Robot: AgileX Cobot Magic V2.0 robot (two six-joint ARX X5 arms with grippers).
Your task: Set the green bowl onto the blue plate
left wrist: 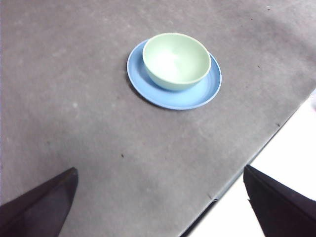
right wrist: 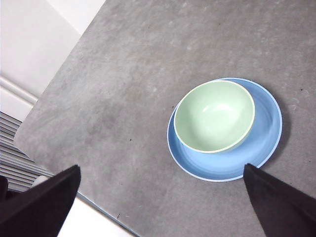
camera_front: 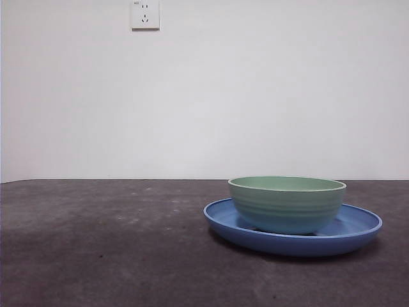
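The green bowl (camera_front: 287, 203) stands upright on the blue plate (camera_front: 358, 231), right of the table's middle in the front view. It sits off-centre on the plate, toward one side of the rim. The left wrist view shows the bowl (left wrist: 176, 60) and plate (left wrist: 210, 89) some way ahead of my left gripper (left wrist: 160, 207), which is open, empty and held high above the table. My right gripper (right wrist: 163, 202) is open too, with nothing in it, raised above the bowl (right wrist: 215, 116) and plate (right wrist: 264, 138). Neither gripper appears in the front view.
The table top (camera_front: 102, 243) is dark grey. Its edge (left wrist: 256, 148) runs close to the plate in the left wrist view, and a rounded corner (right wrist: 24, 133) shows in the right wrist view. A white wall with a socket (camera_front: 145, 14) stands behind.
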